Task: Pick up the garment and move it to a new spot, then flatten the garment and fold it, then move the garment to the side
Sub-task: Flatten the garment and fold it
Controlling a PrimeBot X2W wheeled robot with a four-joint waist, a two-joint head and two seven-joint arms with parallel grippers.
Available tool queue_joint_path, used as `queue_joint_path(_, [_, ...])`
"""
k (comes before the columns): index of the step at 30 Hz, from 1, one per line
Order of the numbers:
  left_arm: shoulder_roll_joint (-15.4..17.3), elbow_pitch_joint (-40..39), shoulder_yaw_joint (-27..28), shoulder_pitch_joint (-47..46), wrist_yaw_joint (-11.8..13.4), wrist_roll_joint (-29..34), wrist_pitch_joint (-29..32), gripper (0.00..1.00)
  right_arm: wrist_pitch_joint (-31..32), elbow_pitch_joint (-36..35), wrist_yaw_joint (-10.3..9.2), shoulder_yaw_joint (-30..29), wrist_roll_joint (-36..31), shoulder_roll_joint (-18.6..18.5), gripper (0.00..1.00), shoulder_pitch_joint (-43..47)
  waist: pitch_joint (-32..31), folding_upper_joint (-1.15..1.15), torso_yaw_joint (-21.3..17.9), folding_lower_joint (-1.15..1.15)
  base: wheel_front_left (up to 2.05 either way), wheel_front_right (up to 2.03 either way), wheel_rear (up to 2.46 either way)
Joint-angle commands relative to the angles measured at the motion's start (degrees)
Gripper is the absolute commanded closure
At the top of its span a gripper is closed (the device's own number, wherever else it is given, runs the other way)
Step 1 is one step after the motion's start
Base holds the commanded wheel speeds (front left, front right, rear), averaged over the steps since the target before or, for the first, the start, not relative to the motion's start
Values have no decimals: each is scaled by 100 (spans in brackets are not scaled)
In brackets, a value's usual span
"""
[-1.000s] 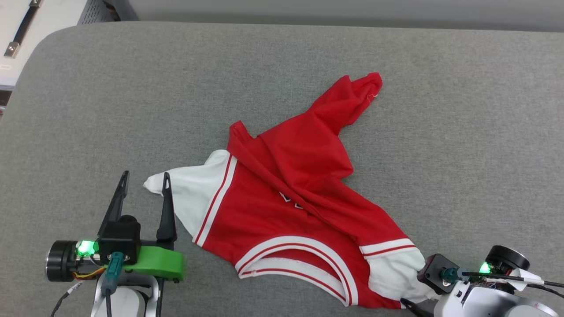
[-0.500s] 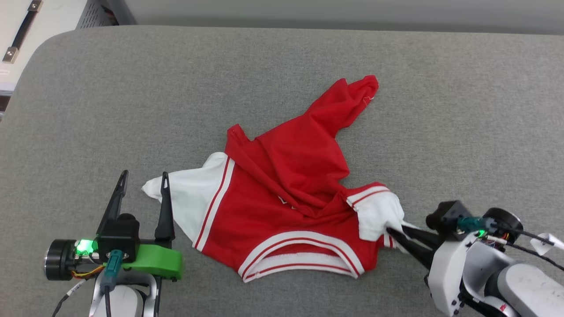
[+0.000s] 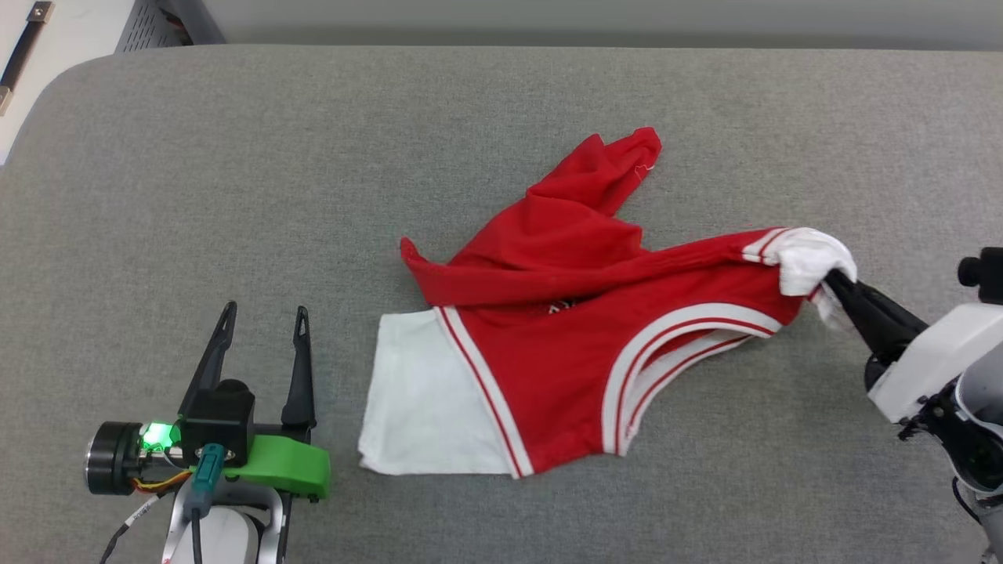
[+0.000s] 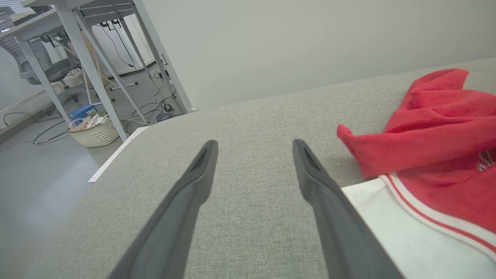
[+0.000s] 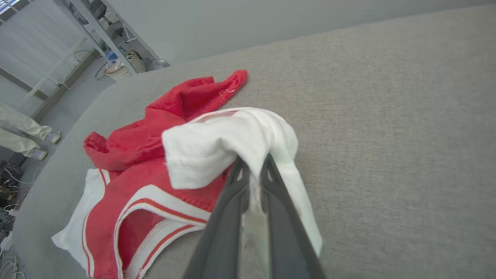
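The garment [image 3: 564,337], a red jersey with white sleeves and striped trim, lies crumpled in the middle of the grey padded table [image 3: 235,180]. My right gripper [image 3: 832,280] is shut on its white right sleeve [image 5: 228,143] and holds that sleeve lifted and stretched toward the right. The other white sleeve [image 3: 419,407] lies flat on the table. My left gripper [image 3: 262,321] stands open just left of that sleeve, touching nothing. In the left wrist view the garment [image 4: 434,128] sits to the right of the open left gripper [image 4: 254,149].
The table's rounded left corner [image 3: 47,102] drops off to the floor. Beyond it, in the left wrist view, stand metal table legs [image 4: 89,62] and a basket [image 4: 93,131]. A person's legs [image 5: 19,131] show at the left edge of the right wrist view.
My right gripper closed on the white sleeve near the front edge, then carried it up and to the right, dragging the garment rightward and stretching it. The left gripper stayed put.
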Motion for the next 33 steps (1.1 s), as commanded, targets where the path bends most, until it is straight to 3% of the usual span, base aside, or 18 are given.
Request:
queue_joint_path(1, [-36,20,24,-44,-33,64,-33,0,-2,271,-5,-175,61,23,100,20,51,0,35,-1,0,0,0])
queue_joint_path(9, [-115,80,75,-82,-82,116,-33,0,-112,2072,-5,-1153,93,87,100,51,82,0,117,-1,0,0,0])
queue_joint_path(15, [-150,129,134,-17,-92,139,-33,0,-223,2517,-5,-1257,-141,64,100,51,-20,0,72,-1,0,0,0])
queue_joint_path(16, [-157,137,138,1,-94,142,-33,0,-260,2484,-5,-1228,-197,53,79,66,-49,0,59,-1,0,0,0])
queue_joint_path(17, [-166,148,133,18,-106,148,-33,0,-353,2408,-5,-1188,-293,17,3,91,-87,0,50,-1,0,0,0])
queue_joint_path(18, [-176,163,126,53,-120,165,-33,0,-553,2214,-5,-1137,-453,-22,0,162,-167,0,21,-1,0,0,0])
queue_joint_path(26, [-193,136,142,217,-134,199,-33,0,-1094,766,-5,-1428,-1102,-59,0,774,-468,0,-90,-1,0,0,0])
queue_joint_path(33, [-205,61,142,317,-134,227,-33,0,-638,-1044,-5,-1698,-1863,7,0,878,-575,0,-125,-1,0,0,0])
